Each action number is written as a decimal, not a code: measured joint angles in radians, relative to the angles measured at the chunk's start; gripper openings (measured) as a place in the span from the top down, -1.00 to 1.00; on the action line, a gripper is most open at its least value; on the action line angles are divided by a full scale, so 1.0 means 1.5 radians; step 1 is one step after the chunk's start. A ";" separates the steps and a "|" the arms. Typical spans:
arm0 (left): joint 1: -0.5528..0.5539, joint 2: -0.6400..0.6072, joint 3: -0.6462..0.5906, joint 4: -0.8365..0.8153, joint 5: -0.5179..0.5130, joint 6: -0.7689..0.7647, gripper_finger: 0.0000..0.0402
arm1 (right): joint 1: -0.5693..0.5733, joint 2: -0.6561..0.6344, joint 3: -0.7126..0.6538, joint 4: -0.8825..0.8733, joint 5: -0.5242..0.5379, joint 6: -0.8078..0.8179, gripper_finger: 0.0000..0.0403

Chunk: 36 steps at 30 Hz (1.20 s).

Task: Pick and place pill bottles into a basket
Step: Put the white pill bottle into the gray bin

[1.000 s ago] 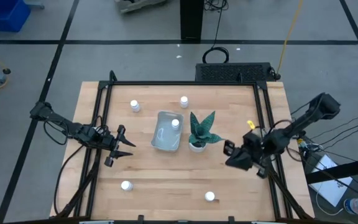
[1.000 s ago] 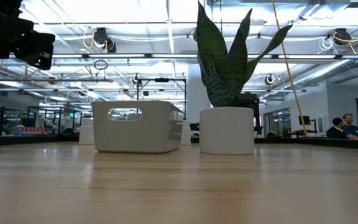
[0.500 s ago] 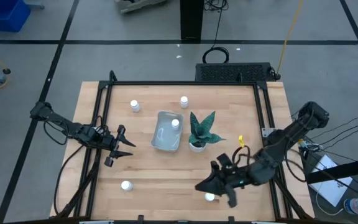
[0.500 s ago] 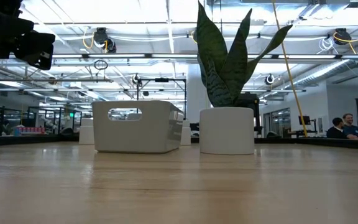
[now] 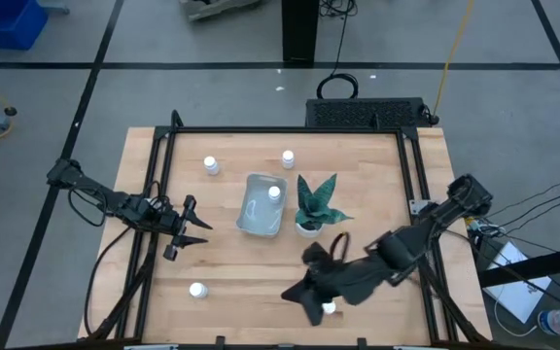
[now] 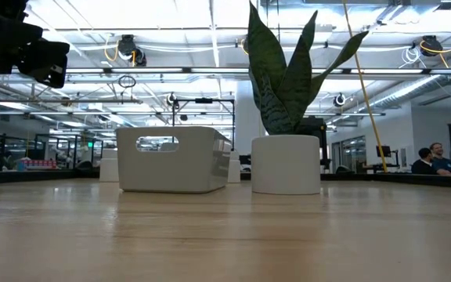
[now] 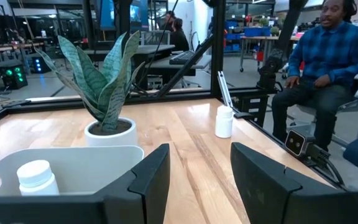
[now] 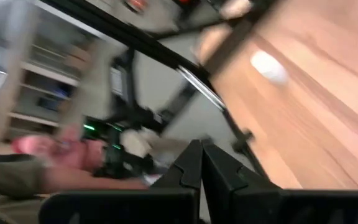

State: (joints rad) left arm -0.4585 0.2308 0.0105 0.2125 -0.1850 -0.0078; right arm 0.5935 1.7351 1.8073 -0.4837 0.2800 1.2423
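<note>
Right arm high over a small white cylindrical pill bottle (image 5: 329,308).
Right gripper (image 8: 202,163) pressed closed, empty; left gripper (image 5: 199,230) half-spread, empty.

No writing can be read anywhere here. The pill bottles (image 5: 274,192) are plain white with no label that shows, the basket (image 5: 261,205) and the plant pot (image 6: 286,163) carry no marks, and nothing in the room behind is legible.
</note>
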 joint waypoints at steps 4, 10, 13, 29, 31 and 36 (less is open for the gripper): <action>0.000 0.000 0.000 0.000 0.000 0.000 0.13 | -0.016 0.041 0.034 -0.135 -0.067 0.066 1.00; 0.000 0.000 0.000 0.000 0.000 0.000 0.13 | -0.024 0.087 0.036 -0.292 -0.194 0.177 1.00; 0.000 0.000 0.000 0.000 0.000 0.000 0.13 | -0.024 0.105 0.034 -0.375 -0.226 0.212 1.00; 0.000 0.000 0.000 0.000 0.000 0.000 0.13 | -0.029 0.108 0.015 -0.381 -0.241 0.282 0.01; 0.000 0.000 0.000 0.000 0.000 0.000 0.13 | -0.027 0.108 -0.006 -0.365 -0.244 0.300 -0.15; 0.000 0.000 0.000 0.000 0.000 0.000 0.13 | -0.023 0.107 -0.066 -0.311 -0.276 0.336 -0.44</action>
State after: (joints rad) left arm -0.4587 0.2307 0.0105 0.2131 -0.1852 -0.0078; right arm 0.5582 1.8957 1.7082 -0.9498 -0.1342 1.7467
